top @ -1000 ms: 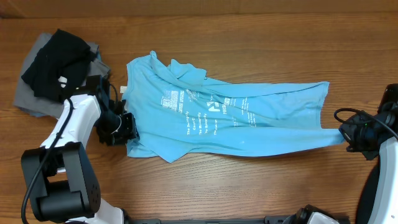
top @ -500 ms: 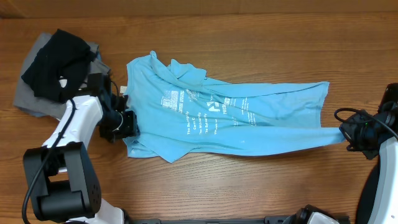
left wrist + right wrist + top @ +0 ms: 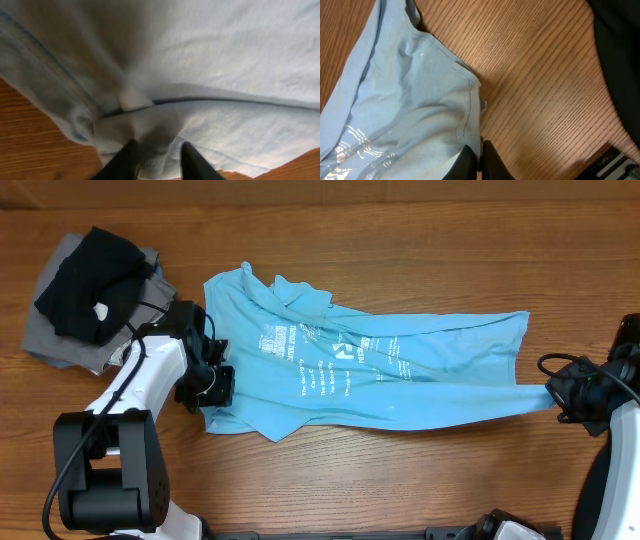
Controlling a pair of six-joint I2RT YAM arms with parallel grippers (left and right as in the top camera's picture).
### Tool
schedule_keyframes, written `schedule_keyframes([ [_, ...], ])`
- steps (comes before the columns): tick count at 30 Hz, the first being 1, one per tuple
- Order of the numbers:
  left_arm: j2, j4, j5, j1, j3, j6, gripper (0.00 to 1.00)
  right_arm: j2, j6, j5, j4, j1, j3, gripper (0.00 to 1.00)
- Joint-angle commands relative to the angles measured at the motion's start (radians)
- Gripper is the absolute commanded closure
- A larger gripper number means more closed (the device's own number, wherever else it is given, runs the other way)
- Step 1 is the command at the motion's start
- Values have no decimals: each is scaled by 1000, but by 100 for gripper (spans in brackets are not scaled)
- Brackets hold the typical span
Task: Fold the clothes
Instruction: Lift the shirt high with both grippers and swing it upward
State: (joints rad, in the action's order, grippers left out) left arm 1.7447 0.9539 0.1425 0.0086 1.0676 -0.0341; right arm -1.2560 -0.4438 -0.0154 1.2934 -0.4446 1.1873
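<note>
Overhead | crumpled blue T-shirt (image 3: 400, 370) | right gripper (image 3: 551, 394) pinching hem | left gripper (image 3: 217, 384) cannot tell

Light blue T-shirt (image 3: 440, 370), front: white printed lettering (image 3: 320, 375) in several short slanted lines beside a small square emblem (image 3: 345, 350), all too small and creased to read; small white tag (image 3: 135, 99) on a seam, no marking discernible; no legible text.

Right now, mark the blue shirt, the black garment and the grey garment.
blue shirt (image 3: 340, 358), overhead, on the white print.
black garment (image 3: 85, 275), overhead, on its middle.
grey garment (image 3: 50, 340), overhead, on its lower left.
</note>
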Motion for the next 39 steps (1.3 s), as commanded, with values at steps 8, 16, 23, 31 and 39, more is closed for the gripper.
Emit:
schedule_keyframes([
  [8,-3,-20,-53,3,-20,-7,79,2,6,-17,-8,-2,11,95],
  [16,-3,-40,-41,2,-69,7,67,2,6,-17,-7,-2,11,95],
  [23,-4,-37,-42,0,-70,12,96,2,6,-17,-7,-2,11,95],
  [31,-6,145,-41,0,148,15,96,2,6,-17,-6,-2,11,95],
  [39,-6,350,-47,0,523,16,96,2,6,-17,-17,-2,12,95],
])
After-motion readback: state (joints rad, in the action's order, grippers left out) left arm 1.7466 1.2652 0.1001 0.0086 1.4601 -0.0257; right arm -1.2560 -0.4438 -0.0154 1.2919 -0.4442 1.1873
